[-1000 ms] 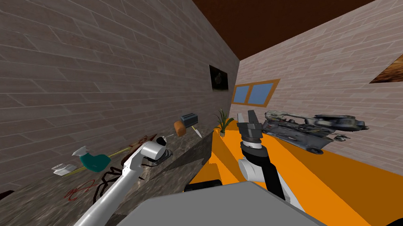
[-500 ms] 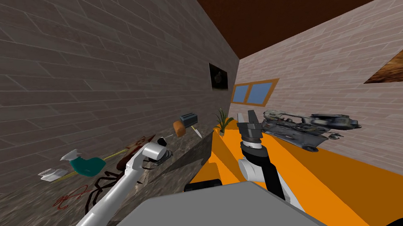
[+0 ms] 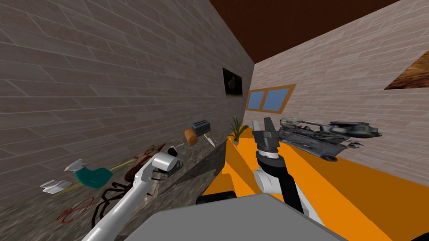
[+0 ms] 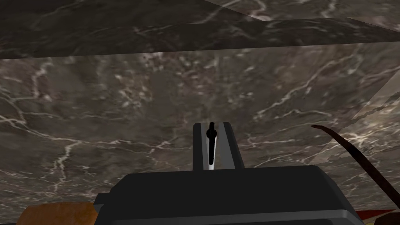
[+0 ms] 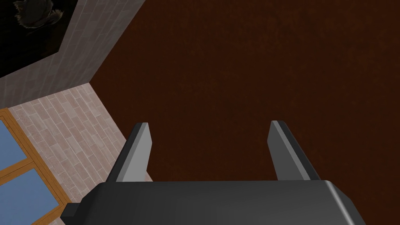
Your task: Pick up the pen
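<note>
The left gripper [image 4: 213, 125], its fingers clamped on a thin black pen [image 4: 211, 150] over the dark marbled counter [image 4: 136, 93], holds what looks a light, stiff, slippery shaft, best pinched mid-length, while the right gripper [image 5: 209, 123] hangs spread apart.

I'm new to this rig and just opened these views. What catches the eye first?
The bright orange floor fills the right, with a grey wreck-like machine by the brick wall there. On the left, the left gripper is shut on a thin black pen over the dark marble counter, where a teal bottle sits. The right gripper is raised, open.
</note>
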Robot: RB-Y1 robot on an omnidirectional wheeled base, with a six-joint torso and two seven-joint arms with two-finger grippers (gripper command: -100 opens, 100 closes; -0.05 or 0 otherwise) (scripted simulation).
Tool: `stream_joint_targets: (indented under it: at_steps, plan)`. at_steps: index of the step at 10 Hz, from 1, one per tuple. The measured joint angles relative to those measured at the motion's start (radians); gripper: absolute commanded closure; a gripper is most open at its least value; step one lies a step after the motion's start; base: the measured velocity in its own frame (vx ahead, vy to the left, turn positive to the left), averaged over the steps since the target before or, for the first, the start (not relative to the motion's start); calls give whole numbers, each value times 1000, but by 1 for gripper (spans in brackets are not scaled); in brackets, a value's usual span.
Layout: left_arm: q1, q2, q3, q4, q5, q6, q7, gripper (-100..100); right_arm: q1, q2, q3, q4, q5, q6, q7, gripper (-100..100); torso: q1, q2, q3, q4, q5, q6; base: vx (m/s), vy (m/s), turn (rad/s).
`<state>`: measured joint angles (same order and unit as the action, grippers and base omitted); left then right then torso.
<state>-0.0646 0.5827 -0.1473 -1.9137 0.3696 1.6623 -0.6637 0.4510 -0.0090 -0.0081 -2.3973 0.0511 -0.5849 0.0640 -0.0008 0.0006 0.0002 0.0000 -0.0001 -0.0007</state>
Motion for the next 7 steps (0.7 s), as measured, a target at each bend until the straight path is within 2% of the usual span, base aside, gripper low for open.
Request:
stream_joint_targets:
  at_steps: [1,2,3,6,7]
  plan:
    - [0,0,0,0,0,0,0,100,0,0,0,0,0,0,0,0,0,0,0,0,0,0,0,0,0]
    - [0,0,0,0,0,0,0,0,0,0,0,0,0,0,0,0,0,0,0,0,0,0,0,0,0]
    - [0,0,0,0,0,0,0,100,0,0,0,0,0,0,0,0,0,0,0,0,0,0,9,-12,64]
    - [-4,8,12,-48,17,47,-2,100,0,0,0,0,0,0,0,0,-2,0,0,0,-1,0,12,-18,37]
    - [-4,9,13,-50,18,52,-2,0,0,0,0,0,0,0,0,0,-1,0,0,0,0,0,0,0,0]
